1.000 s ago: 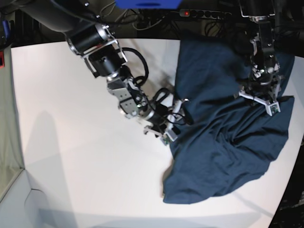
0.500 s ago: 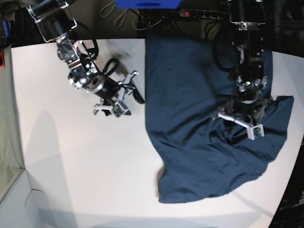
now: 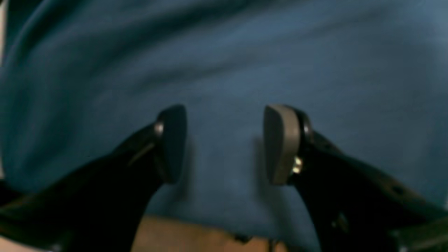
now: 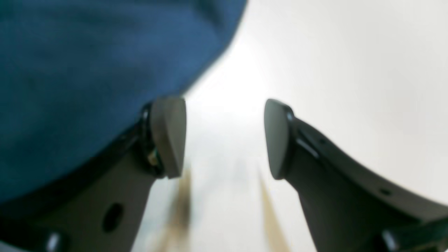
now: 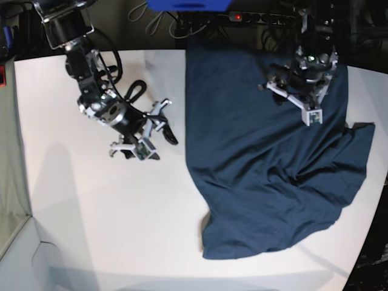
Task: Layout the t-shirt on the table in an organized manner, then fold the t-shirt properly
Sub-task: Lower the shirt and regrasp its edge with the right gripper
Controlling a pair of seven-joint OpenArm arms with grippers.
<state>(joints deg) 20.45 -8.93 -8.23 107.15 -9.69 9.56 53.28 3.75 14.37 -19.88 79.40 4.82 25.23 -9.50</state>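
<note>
from where you stand, the nearest thing is the bare front of the worktop, and just beyond it the near hem corner of the t-shirt. the shirt lies on the worktop's right half, spread but not flat: its near part is rucked into ridges and the near edge curls under, while the far part lies smoother. i judge it sits this way because the layout step is only part done, and nothing is folded yet.

left of the shirt, apart from its left edge, your right pincer hangs low over bare worktop with its jaws apart and nothing between them; its wrist view shows only white surface in the gap and the shirt's edge off to one side. it is on the move, clear of the cloth, free to reach for that edge.

farther back, over the shirt's far part, your left pincer points down at the fabric, jaws apart, holding nothing; the wrist view shows only cloth between the pads.

the shirt's long axis runs near to far, leaning a little rightward toward you. i cannot tell which end is the collar.
</note>
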